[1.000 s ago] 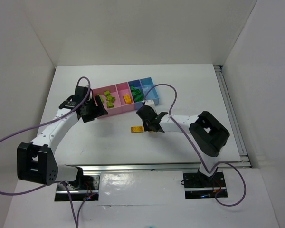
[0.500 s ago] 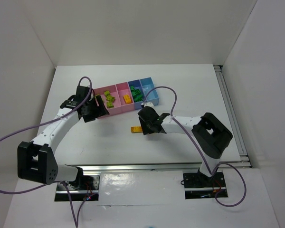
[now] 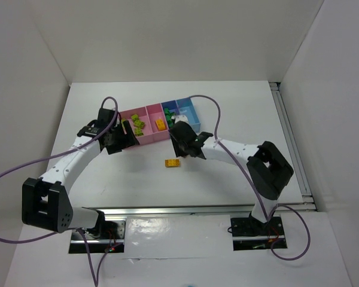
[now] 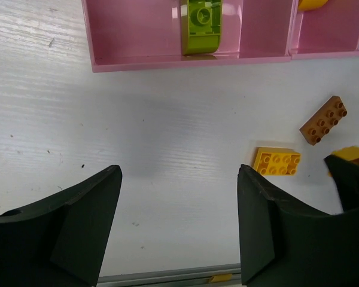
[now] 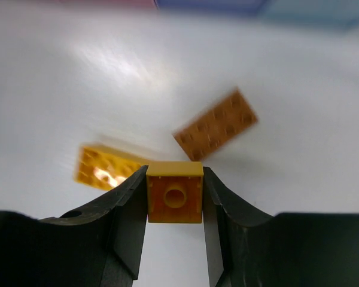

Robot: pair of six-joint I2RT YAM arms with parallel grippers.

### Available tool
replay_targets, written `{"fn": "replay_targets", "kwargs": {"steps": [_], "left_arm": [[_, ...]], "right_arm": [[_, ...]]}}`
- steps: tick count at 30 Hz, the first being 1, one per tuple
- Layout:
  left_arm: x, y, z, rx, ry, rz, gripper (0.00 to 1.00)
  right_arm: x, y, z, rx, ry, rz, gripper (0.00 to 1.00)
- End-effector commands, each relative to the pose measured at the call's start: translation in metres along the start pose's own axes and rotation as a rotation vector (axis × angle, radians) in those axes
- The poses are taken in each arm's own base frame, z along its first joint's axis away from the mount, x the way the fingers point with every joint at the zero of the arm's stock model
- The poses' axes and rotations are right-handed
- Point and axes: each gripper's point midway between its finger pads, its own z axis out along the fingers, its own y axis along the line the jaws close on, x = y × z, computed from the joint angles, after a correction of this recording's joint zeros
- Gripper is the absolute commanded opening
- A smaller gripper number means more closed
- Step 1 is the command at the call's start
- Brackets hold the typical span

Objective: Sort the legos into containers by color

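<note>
Yellow-orange, the small square plastic brick [image 5: 175,200] sits pinched in our right gripper [image 5: 175,172], while our left gripper [image 4: 179,173] stands spread wide.

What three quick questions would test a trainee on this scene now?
1. True or false: the left gripper is shut on a brick.
2. The right gripper grips: A) a lime green brick; B) a small square yellow-orange plastic brick; C) nothing.
3. How many loose bricks lie on the white table near the right gripper?
Key: 1 false, open and empty; 2 B; 3 two, a yellow rectangular brick and a brown-orange rectangular brick.
</note>
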Motion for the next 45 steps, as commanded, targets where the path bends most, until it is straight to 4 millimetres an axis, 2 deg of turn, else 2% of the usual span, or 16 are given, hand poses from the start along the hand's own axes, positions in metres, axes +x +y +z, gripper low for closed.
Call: {"fn": "replay_targets", "kwargs": {"steps": [1, 5, 12, 13, 14, 16, 21, 22, 24, 27, 28, 30, 31, 37, 40, 45], "left_arm": [[-0.009, -0.007, -0.007, 0.013, -0.037, 0.003, 0.81], [-0.007, 0.000, -0.010, -0.037, -0.031, -0.027, 0.82], [-0.010, 0.002, -0.030, -0.029, -0.080, -0.051, 0.82], [-0.012, 0.000, -0.036, -0.023, -0.089, -0.051, 0.82], [-0.009, 0.005, -0.037, -0.047, -0.079, -0.042, 0.82], [-0.011, 0.007, -0.039, -0.057, -0.083, -0.033, 0.82], [-0.011, 0.008, -0.039, -0.065, -0.089, -0.033, 0.81], [-0.010, 0.006, -0.037, -0.052, -0.084, -0.043, 0.81], [-0.009, 0.002, -0.034, -0.031, -0.081, -0.055, 0.81], [-0.008, 0.003, -0.028, -0.036, -0.074, -0.055, 0.80], [-0.008, 0.003, -0.028, -0.036, -0.074, -0.055, 0.80], [-0.009, 0.001, -0.026, -0.040, -0.077, -0.048, 0.80], [-0.010, 0.003, -0.026, -0.049, -0.083, -0.038, 0.80], [-0.011, 0.004, -0.022, -0.064, -0.078, -0.037, 0.80], [-0.011, 0.001, -0.020, -0.043, -0.076, -0.037, 0.80], [-0.009, -0.003, -0.018, -0.018, -0.069, -0.046, 0.80]], "right_arm": [[-0.088, 0.019, -0.026, -0.030, -0.215, 0.001, 0.27], [-0.155, 0.040, -0.020, -0.044, -0.315, -0.002, 0.27], [-0.230, 0.053, 0.025, -0.082, -0.405, 0.026, 0.33], [-0.226, 0.047, 0.049, -0.061, -0.378, 0.029, 0.50], [-0.253, 0.049, 0.040, -0.072, -0.430, 0.063, 0.60], [-0.255, 0.040, 0.054, -0.043, -0.398, 0.076, 0.70], [-0.269, 0.026, 0.017, -0.040, -0.475, 0.085, 0.67], [-0.279, 0.021, -0.014, -0.047, -0.529, 0.102, 0.67], [-0.246, 0.012, -0.008, -0.037, -0.488, 0.099, 0.66], [-0.236, -0.002, -0.037, -0.045, -0.509, 0.145, 0.60], [-0.209, -0.008, -0.026, -0.027, -0.467, 0.161, 0.57], [-0.192, -0.008, -0.045, -0.081, -0.460, 0.177, 0.57], [-0.157, -0.008, -0.031, -0.099, -0.396, 0.155, 0.57], [-0.046, 0.029, -0.017, -0.218, -0.142, 0.037, 0.84], [-0.008, 0.046, -0.016, -0.263, -0.088, -0.109, 0.84], [0.015, 0.038, -0.007, -0.206, -0.058, -0.236, 0.84]]}}
